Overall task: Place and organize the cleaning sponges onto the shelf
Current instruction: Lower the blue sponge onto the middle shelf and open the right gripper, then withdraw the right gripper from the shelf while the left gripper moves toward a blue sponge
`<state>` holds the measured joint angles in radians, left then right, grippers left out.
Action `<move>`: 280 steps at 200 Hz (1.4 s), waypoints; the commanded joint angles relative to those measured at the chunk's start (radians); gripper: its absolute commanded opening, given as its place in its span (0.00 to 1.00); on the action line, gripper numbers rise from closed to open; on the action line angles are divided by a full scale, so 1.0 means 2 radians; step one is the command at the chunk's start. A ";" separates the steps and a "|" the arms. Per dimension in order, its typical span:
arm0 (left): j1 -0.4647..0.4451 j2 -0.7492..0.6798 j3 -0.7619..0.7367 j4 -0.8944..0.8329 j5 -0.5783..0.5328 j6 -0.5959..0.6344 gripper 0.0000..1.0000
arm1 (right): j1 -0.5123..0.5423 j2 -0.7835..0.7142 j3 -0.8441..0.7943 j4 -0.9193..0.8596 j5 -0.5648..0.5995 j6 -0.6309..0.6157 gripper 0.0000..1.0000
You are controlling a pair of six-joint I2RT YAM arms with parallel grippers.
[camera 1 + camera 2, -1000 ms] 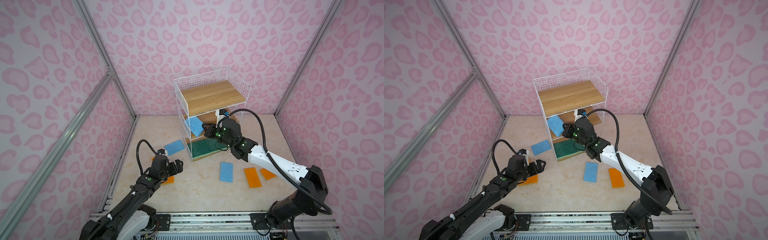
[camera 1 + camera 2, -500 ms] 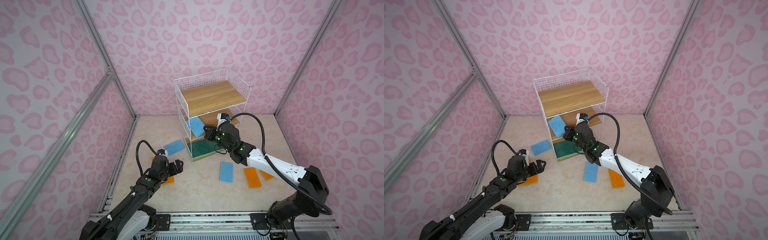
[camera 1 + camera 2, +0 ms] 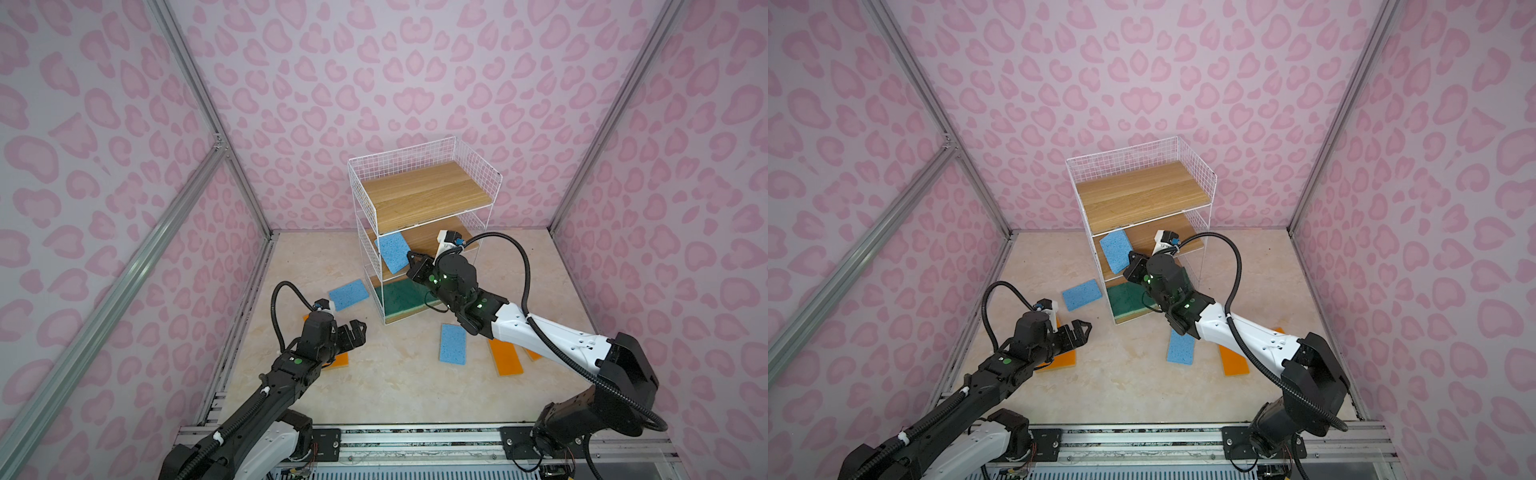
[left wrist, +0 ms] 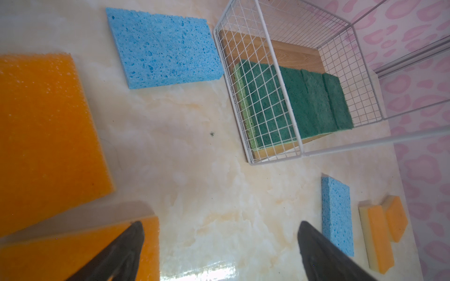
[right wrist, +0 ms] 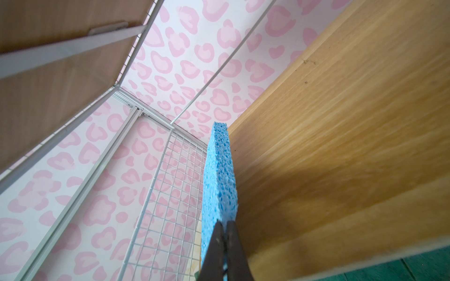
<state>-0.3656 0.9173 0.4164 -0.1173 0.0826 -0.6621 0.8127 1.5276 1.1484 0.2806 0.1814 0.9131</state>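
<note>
The shelf [image 3: 424, 195] stands at the back, its top board bare. Several green sponges [image 3: 401, 297] lie side by side on its bottom board [image 4: 287, 53]. My right gripper [image 3: 412, 266] reaches into the middle tier, shut on the near end of a blue sponge [image 5: 219, 170]. That sponge stands tilted against the left wire side [image 3: 1116, 251]. My left gripper [image 4: 220, 223] hangs open over bare floor, beside two orange sponges [image 4: 43, 136] [image 4: 73, 253]. A second blue sponge [image 3: 349, 294] lies left of the shelf and a third [image 3: 453, 344] in front of it.
Two more orange sponges [image 3: 505, 356] [image 4: 395, 219] lie on the floor at the right, partly under my right arm. Pink patterned walls close in the marble floor [image 3: 395, 386] on three sides. The right arm's cable [image 3: 523, 266] loops beside the shelf.
My right arm has drawn back slightly toward the front while the blue sponge stays almost where it was in the middle tier. The left arm has not moved.
</note>
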 commanded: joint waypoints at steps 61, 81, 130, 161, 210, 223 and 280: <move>0.001 -0.002 -0.003 0.014 0.000 -0.002 0.99 | 0.015 0.020 0.006 0.021 0.041 0.026 0.01; 0.001 -0.005 -0.003 0.013 0.001 -0.003 0.99 | 0.018 0.024 0.009 0.024 0.047 0.028 0.01; 0.001 -0.009 -0.004 0.011 -0.002 -0.003 0.99 | 0.025 0.025 0.004 0.034 0.039 0.024 0.21; 0.001 -0.007 -0.002 0.009 -0.003 -0.003 0.99 | 0.025 0.022 -0.007 0.042 0.028 0.025 0.35; 0.001 -0.013 0.002 0.001 -0.005 -0.004 0.99 | 0.025 0.006 -0.011 0.026 0.021 -0.001 0.56; 0.001 -0.013 0.005 -0.002 -0.007 -0.003 0.99 | 0.025 0.004 -0.009 0.013 0.019 -0.013 0.61; 0.001 -0.015 0.018 -0.020 -0.022 -0.002 0.99 | 0.025 -0.015 -0.008 -0.042 0.024 -0.049 0.69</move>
<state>-0.3656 0.8948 0.4316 -0.1341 0.0631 -0.6662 0.8619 1.5185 1.1389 0.2409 0.2161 0.8627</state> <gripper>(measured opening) 0.986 0.689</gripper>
